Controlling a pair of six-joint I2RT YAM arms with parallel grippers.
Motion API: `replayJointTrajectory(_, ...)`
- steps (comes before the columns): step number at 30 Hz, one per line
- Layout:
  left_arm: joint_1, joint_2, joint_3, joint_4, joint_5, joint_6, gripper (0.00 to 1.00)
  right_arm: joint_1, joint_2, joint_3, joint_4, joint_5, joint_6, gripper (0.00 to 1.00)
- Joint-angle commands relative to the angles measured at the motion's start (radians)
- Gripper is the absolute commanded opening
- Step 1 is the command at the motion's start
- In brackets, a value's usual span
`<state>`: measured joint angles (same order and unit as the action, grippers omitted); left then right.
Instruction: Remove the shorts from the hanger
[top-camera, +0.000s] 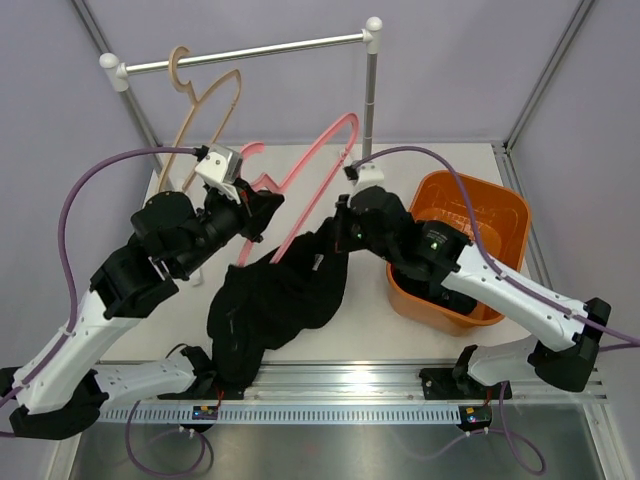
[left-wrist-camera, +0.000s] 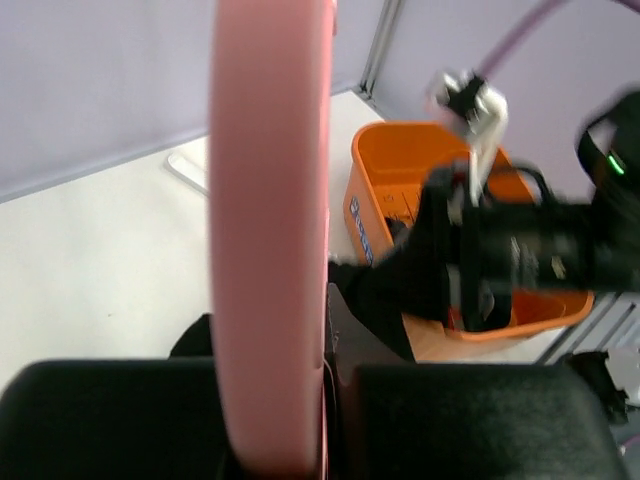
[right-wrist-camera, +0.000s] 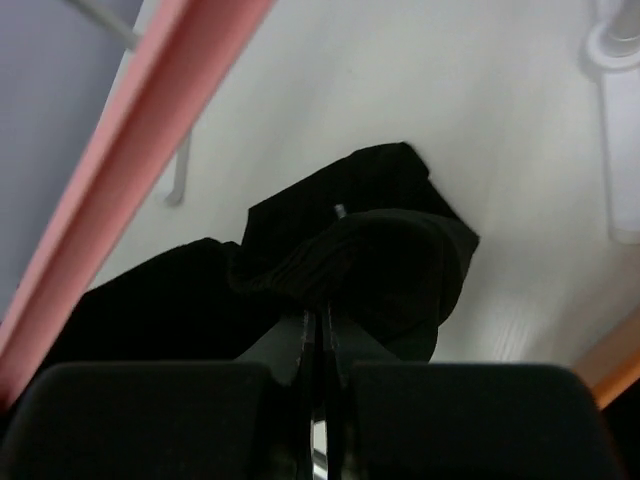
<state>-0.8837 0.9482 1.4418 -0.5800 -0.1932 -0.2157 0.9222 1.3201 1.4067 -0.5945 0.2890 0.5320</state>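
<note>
Black shorts (top-camera: 275, 300) hang above the desk (top-camera: 360, 330) left of the orange basket (top-camera: 445, 308), their top pinched in the right gripper (top-camera: 342, 230), while the left gripper (top-camera: 266, 206) grips the pink hanger (top-camera: 320, 160).

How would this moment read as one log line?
left gripper: shut on pink hanger | right gripper: shut on shorts | shorts: hanging above table

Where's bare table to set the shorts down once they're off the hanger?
Bare table between the shorts and the orange basket, toward the near rail. Another strip at the back, between the pink hanger and the orange basket. Crowded: the centre, where the left claw grips the pink hanger and the right claw pinches the shorts.
</note>
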Motion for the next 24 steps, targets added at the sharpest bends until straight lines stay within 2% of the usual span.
replayJointTrajectory(1, -0.004, 0.001, -0.021, 0.187, -0.074, -0.045, 0.0, 0.17, 0.017, 0.116, 0.058, 0.064, -0.013, 0.0)
replayJointTrajectory(4, -0.004, 0.017, -0.026, 0.207, -0.1, -0.056, 0.0, 0.297, 0.067, 0.195, 0.029, 0.122, -0.055, 0.0)
replayJointTrajectory(8, -0.004, 0.058, 0.02, 0.161, -0.159, -0.05, 0.0, 0.323, 0.067, 0.232, -0.008, 0.165, -0.087, 0.0)
replayJointTrajectory(12, -0.004, 0.089, 0.081, 0.068, -0.228, -0.034, 0.0, 0.31, 0.033, 0.356, -0.137, 0.422, -0.182, 0.0)
replayJointTrajectory(14, -0.004, 0.077, 0.071, 0.059, -0.242, -0.028, 0.0, 0.281, 0.018, 0.432, -0.181, 0.496, -0.239, 0.0)
replayJointTrajectory(16, -0.004, 0.066, 0.062, 0.04, -0.252, -0.024, 0.0, 0.259, 0.005, 0.555, -0.179, 0.619, -0.364, 0.0)
replayJointTrajectory(17, -0.004, 0.063, 0.06, 0.034, -0.255, -0.022, 0.0, 0.254, -0.013, 0.625, -0.13, 0.666, -0.432, 0.0)
replayJointTrajectory(18, -0.004, 0.058, 0.058, 0.02, -0.255, -0.021, 0.0, 0.254, -0.027, 0.65, -0.076, 0.781, -0.586, 0.0)
replayJointTrajectory(19, -0.004, 0.054, 0.057, 0.013, -0.256, -0.021, 0.0, 0.254, -0.045, 0.664, -0.006, 0.827, -0.669, 0.0)
replayJointTrajectory(20, -0.004, 0.043, 0.049, 0.008, -0.258, -0.019, 0.0, 0.254, -0.1, 0.654, 0.185, 0.858, -0.763, 0.0)
replayJointTrajectory(21, -0.003, 0.037, 0.045, -0.001, -0.264, -0.019, 0.0, 0.254, -0.131, 0.637, 0.291, 0.88, -0.915, 0.0)
replayJointTrajectory(23, -0.004, 0.026, 0.031, -0.006, -0.27, -0.017, 0.0, 0.254, -0.209, 0.604, 0.472, 0.88, -1.012, 0.0)
replayJointTrajectory(24, -0.004, 0.015, 0.026, -0.006, -0.273, -0.016, 0.0, 0.254, -0.229, 0.603, 0.499, 0.875, -1.049, 0.0)
